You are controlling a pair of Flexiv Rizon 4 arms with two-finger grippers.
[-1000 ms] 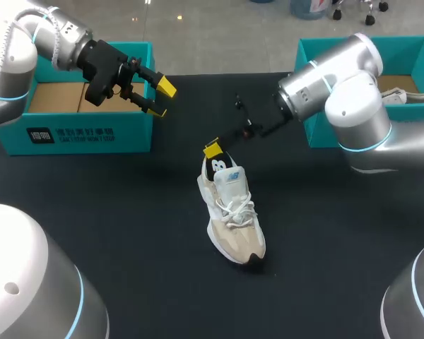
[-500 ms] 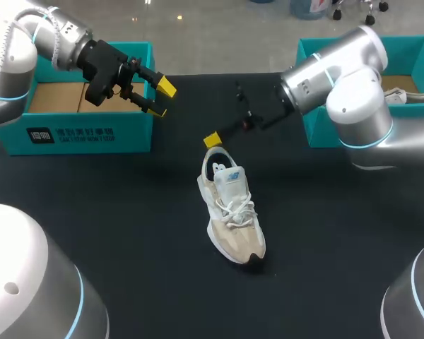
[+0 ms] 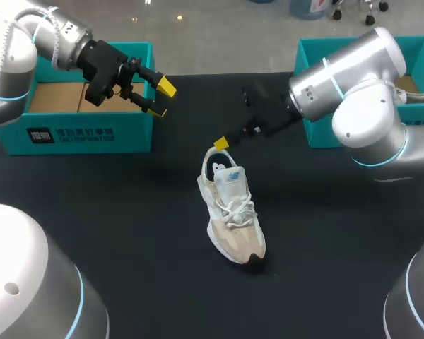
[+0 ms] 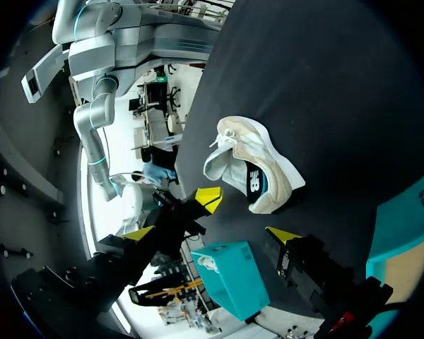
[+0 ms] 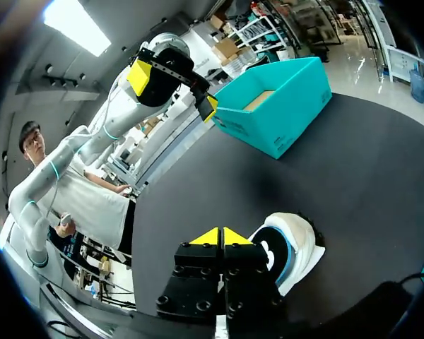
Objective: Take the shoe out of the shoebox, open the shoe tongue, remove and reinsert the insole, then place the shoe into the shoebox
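A beige and white shoe (image 3: 232, 212) stands upright on the black table (image 3: 127, 226), toe toward me, laces tied and tongue up. My right gripper (image 3: 221, 143) hangs just behind and above its heel, shut with nothing between the tips. In the right wrist view the yellow tips (image 5: 219, 238) touch each other, and the shoe's heel opening (image 5: 286, 247) lies just beyond and beside them. My left gripper (image 3: 159, 97) stands open in front of the left teal shoebox (image 3: 85, 134), well apart from the shoe. In the left wrist view the shoe (image 4: 251, 166) lies ahead of the open fingers (image 4: 210, 233).
A second teal shoebox (image 3: 314, 134) stands at the right behind my right arm, with another pale shoe (image 3: 410, 95) inside it. The left box shows a bare cardboard floor (image 3: 56, 95). Bare black table surrounds the shoe on all sides.
My right gripper has moved only a little, staying close to the shoe's heel. The shoe and the left arm have not moved.
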